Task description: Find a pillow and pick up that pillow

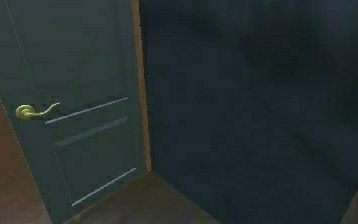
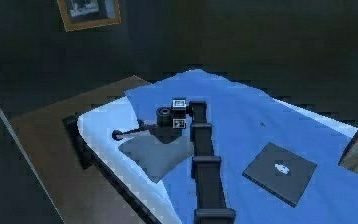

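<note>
Dark door [image 1: 72, 70], blue bed [image 2: 249, 112]

Forward view faces a dark door [image 1: 77, 110] and wall [image 1: 257, 100] up close; arm side view looks down along arm [image 2: 205, 165] onto bed [image 2: 262, 110].

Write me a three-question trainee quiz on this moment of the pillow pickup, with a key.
1. Multiple choice: the grey pillow lies on A) the floor, B) the blue bed, C) a chair.
2. True or false: a framed picture hangs on the wall beyond the bed.
3. Short answer: does the pincer hold anything?

Key
1. B.
2. True.
3. Cannot tell: the pillow lies on the bed right at the pincer's far end.
</note>
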